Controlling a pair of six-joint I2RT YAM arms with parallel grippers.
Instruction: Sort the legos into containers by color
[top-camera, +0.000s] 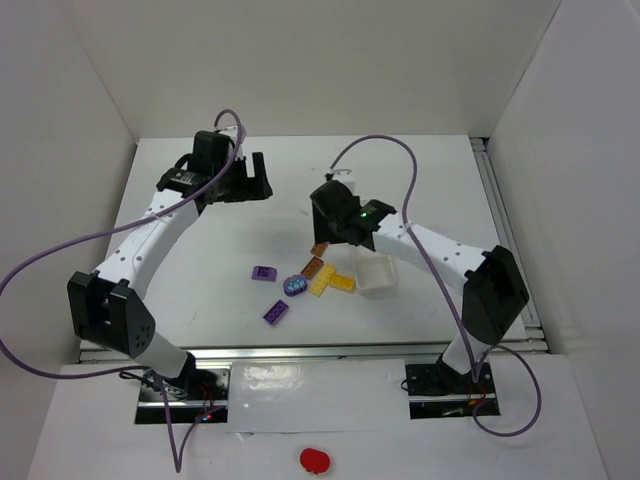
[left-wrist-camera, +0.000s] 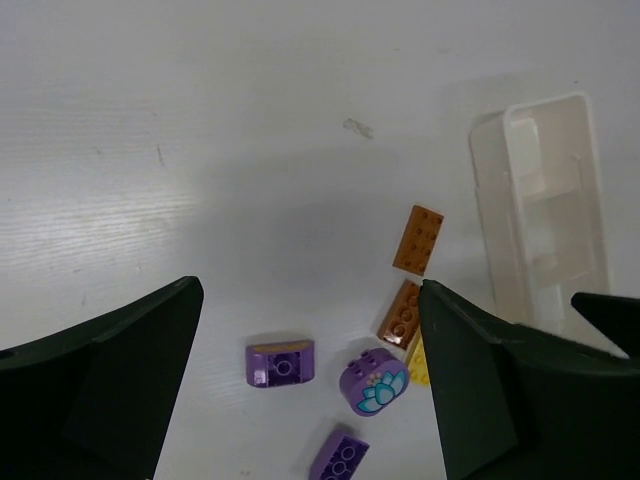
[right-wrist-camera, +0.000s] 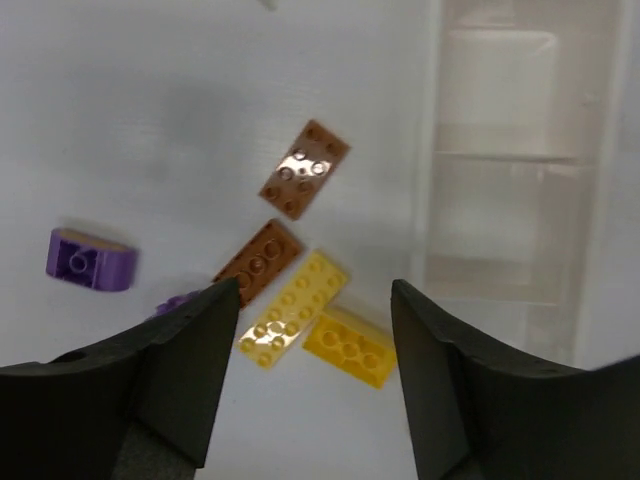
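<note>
Legos (top-camera: 322, 281) are lying scattered at the middle of the table (top-camera: 200, 250), all outside the white tray (right-wrist-camera: 432, 150) sitting just beside them on the right, its visible compartments holding nothing. The right gripper (right-wrist-camera: 315, 290) is hovering above the cluster with its jaws spread wide and nothing between them, its arm bending at the elbow and reaching in toward the centre. Below it a light brown brick (right-wrist-camera: 304, 168) is lying apart, while a dark brown brick (right-wrist-camera: 257, 262) is sitting close against a yellow brick (right-wrist-camera: 292, 310), which appears to be touching a second yellow brick (right-wrist-camera: 345, 347). The left gripper (left-wrist-camera: 310, 288), open even wider and empty, is hanging high over the far left of the table, well apart from the pieces, its camera taking in a purple brick (left-wrist-camera: 280, 362) and the rounded purple-blue piece (left-wrist-camera: 374, 382). The pieces are looking light, rigid and smooth, likely to skid on the slick surface. The flat plates are probably best pinched across their long edges, the lone light brown one is offering the clearest grip, and the rounded piece's curved sides are inviting a slip.
</note>
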